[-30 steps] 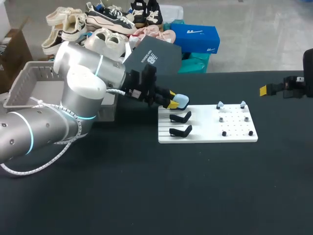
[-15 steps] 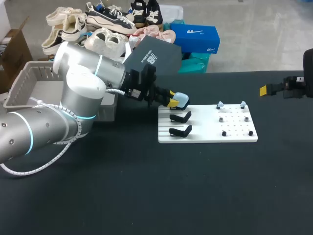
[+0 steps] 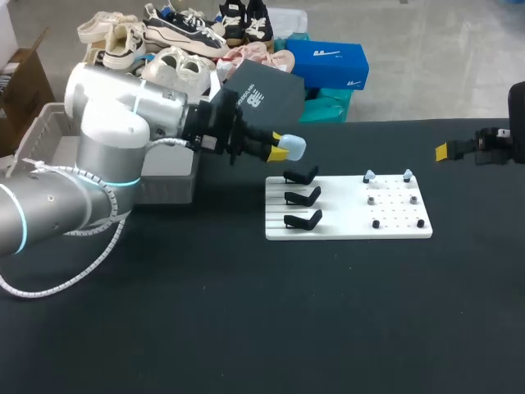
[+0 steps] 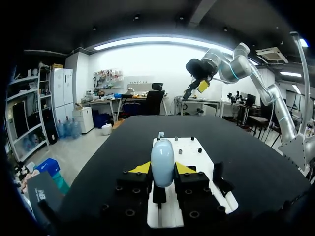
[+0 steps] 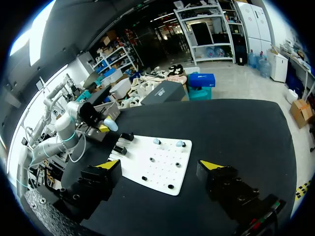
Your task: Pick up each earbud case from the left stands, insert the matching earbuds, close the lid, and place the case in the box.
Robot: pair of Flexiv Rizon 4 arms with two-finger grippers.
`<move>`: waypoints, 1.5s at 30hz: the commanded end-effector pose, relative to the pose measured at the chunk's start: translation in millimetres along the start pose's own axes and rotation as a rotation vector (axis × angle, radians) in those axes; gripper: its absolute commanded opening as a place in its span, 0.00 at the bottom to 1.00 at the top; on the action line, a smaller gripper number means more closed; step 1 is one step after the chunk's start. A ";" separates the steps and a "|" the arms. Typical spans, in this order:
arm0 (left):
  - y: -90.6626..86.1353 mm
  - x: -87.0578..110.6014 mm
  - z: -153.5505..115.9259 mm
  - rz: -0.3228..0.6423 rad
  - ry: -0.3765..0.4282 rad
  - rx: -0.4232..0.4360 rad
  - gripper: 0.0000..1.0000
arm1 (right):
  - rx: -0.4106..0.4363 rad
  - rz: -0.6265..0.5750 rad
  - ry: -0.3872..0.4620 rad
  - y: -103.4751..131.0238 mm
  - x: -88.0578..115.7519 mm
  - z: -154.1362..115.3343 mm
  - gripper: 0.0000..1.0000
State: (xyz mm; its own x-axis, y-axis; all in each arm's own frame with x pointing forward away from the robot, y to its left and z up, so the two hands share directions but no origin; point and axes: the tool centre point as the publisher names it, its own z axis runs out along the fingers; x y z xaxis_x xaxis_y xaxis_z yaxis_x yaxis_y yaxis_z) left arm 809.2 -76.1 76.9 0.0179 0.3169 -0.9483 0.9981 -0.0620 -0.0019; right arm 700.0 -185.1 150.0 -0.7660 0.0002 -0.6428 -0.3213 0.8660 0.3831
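Note:
My left gripper (image 3: pixel 281 149) is shut on a light blue earbud case (image 3: pixel 294 148) and holds it in the air, just left of and above the white board (image 3: pixel 349 231). In the left wrist view the case (image 4: pixel 162 160) stands upright between the yellow tips. Three black stands (image 3: pixel 302 195) on the board's left side are bare. Pairs of light blue earbuds (image 3: pixel 369 176), pale ones and black ones sit on the board's right side. My right gripper (image 5: pixel 165 169) is open, up at the far right, well clear of the board (image 5: pixel 157 167).
A grey basket (image 3: pixel 37 135) stands on the table at the far left, behind my left arm. The dark tabletop in front of the board has nothing on it.
My left gripper closed on the light blue case at the back stand, then lifted it off and drew it up and to the left. The right arm stayed still.

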 end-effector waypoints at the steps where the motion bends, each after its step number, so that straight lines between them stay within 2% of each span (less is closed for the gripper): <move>1: -37.4 -4.5 -8.0 0.003 -0.044 -0.102 0.00 | 0.000 0.000 0.000 0.0 0.0 0.0 1.00; 10: -63.1 -13.9 -13.4 0.072 -0.103 -0.108 0.00 | 0.000 0.000 0.000 0.0 0.0 0.0 1.00; 19: -73.2 -22.7 -20.9 0.067 -0.122 -0.104 0.00 | 0.000 0.000 0.000 0.0 0.0 0.0 1.00; 45: -73.2 -22.7 -20.9 0.067 -0.122 -0.104 0.00 | 0.000 0.000 0.000 0.0 0.0 0.0 1.00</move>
State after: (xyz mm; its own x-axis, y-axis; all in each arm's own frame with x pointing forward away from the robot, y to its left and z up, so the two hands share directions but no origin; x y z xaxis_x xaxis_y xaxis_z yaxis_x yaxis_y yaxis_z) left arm 740.5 -58.6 105.1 0.0818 0.1977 -0.9768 0.9966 -0.0065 0.0822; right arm 700.0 -185.1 150.0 -0.7660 0.0002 -0.6428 -0.3213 0.8660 0.3831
